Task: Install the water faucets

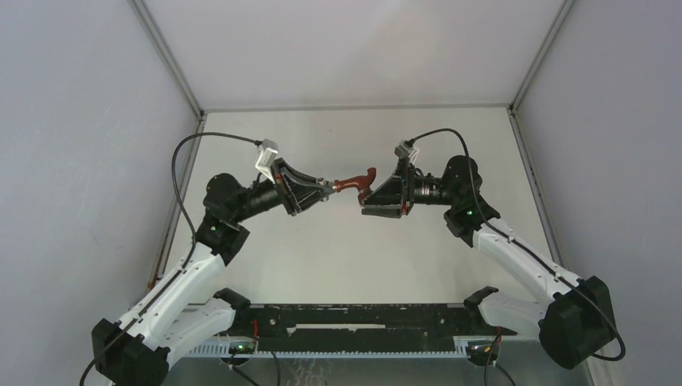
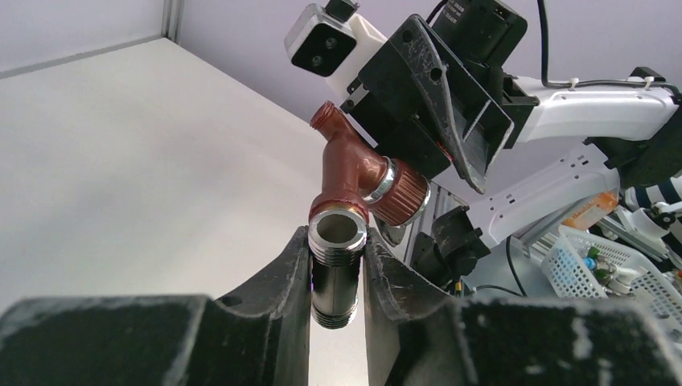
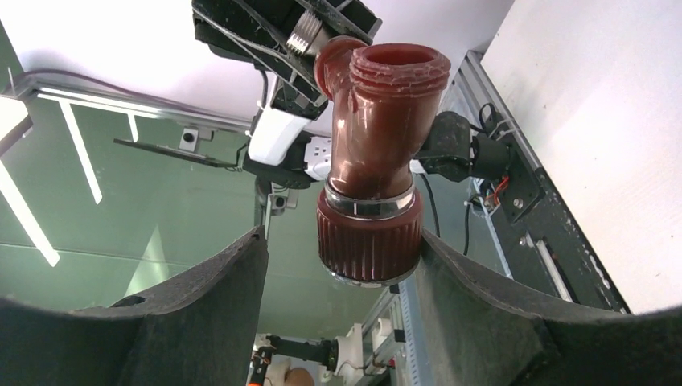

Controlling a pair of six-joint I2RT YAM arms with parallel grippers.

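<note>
Above the table's middle, my left gripper (image 1: 328, 191) is shut on a silvery threaded fitting (image 2: 336, 265), pinched level between its fingers (image 2: 289, 281). A reddish-brown water faucet (image 1: 358, 181) sits on the fitting's far end, and its ribbed knob (image 2: 402, 195) points toward my right gripper (image 1: 368, 201). In the right wrist view the faucet (image 3: 374, 137) hangs between my right gripper (image 3: 344, 241) fingers. That gripper is open: the knob (image 3: 370, 241) lies against the right finger (image 3: 466, 297) and a wide gap separates it from the left finger.
A black rail (image 1: 362, 318) runs along the table's near edge between the arm bases. Grey walls close in the table at left, right and back. Off the table, a white basket (image 2: 603, 265) holds small parts.
</note>
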